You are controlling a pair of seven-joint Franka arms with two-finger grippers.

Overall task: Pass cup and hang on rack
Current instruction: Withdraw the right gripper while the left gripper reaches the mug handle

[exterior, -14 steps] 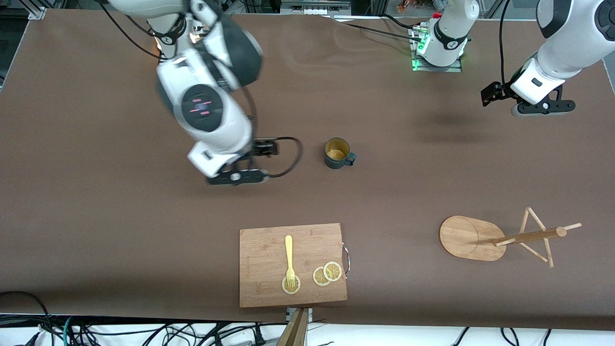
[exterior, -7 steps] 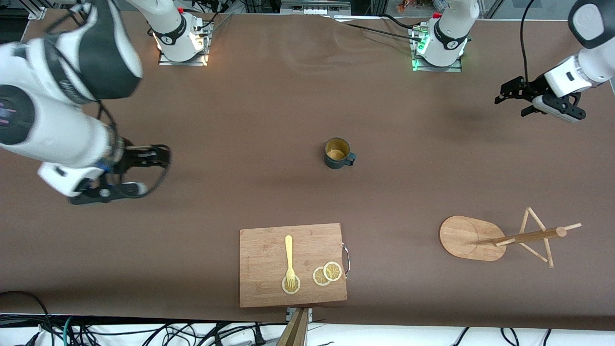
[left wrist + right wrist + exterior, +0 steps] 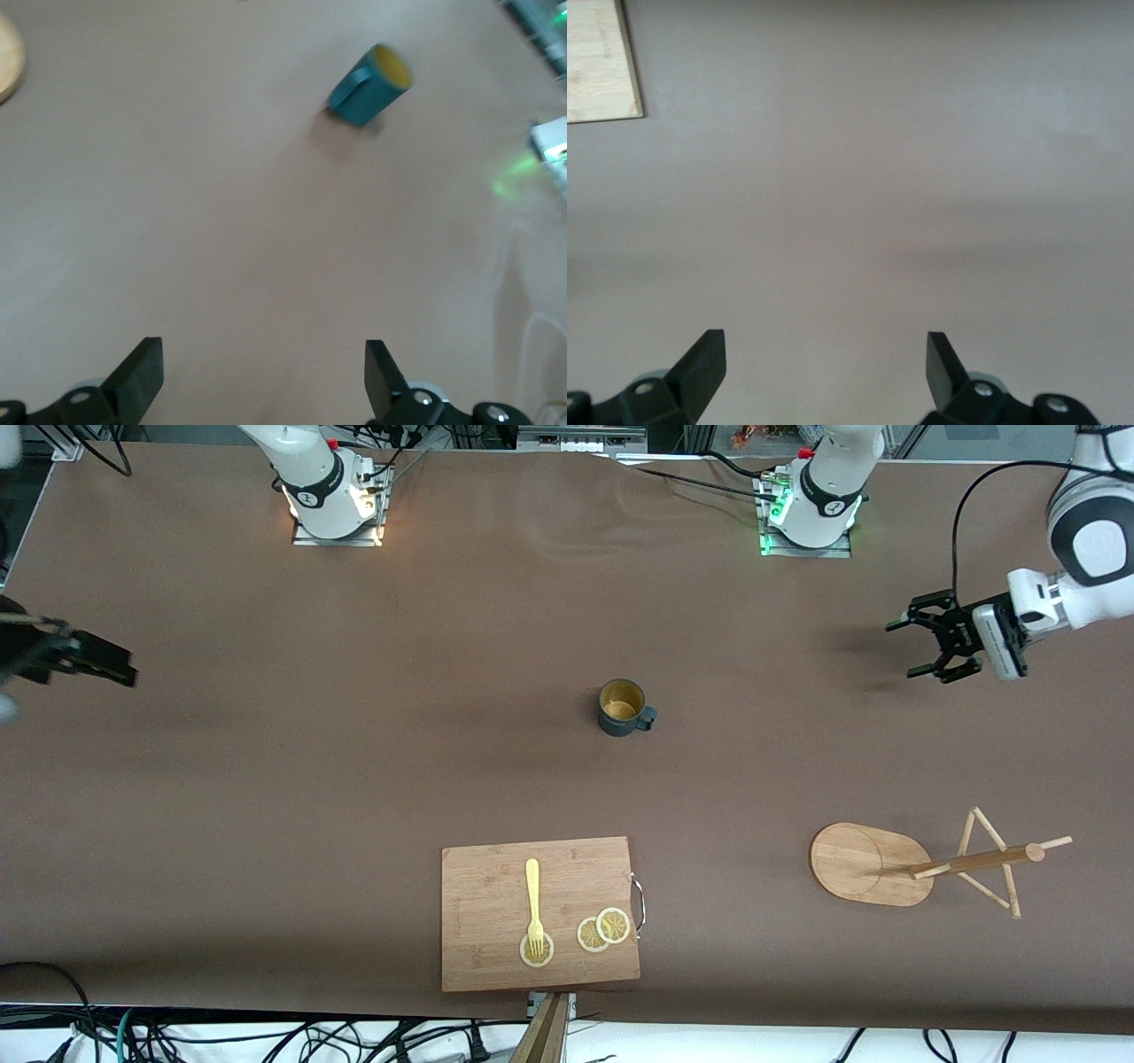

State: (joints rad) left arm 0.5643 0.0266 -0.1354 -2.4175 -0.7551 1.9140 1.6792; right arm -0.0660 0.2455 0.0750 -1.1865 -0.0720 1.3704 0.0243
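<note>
A brown cloth covers the table (image 3: 266, 824), with cables trailing along its near edge. Nearest the camera lies a cutting board (image 3: 496, 957) carrying a yellow fork (image 3: 532, 895) and lemon slices (image 3: 602, 930). Toward the left arm's end stands the rack (image 3: 921, 865). Farther back, mid-table, the cup (image 3: 623, 708) sits upright with bare cloth all round it. The left tool (image 3: 917, 648) hangs wide open and empty over the left arm's end; the right tool (image 3: 97, 664), open and empty, hangs over the right arm's end.
</note>
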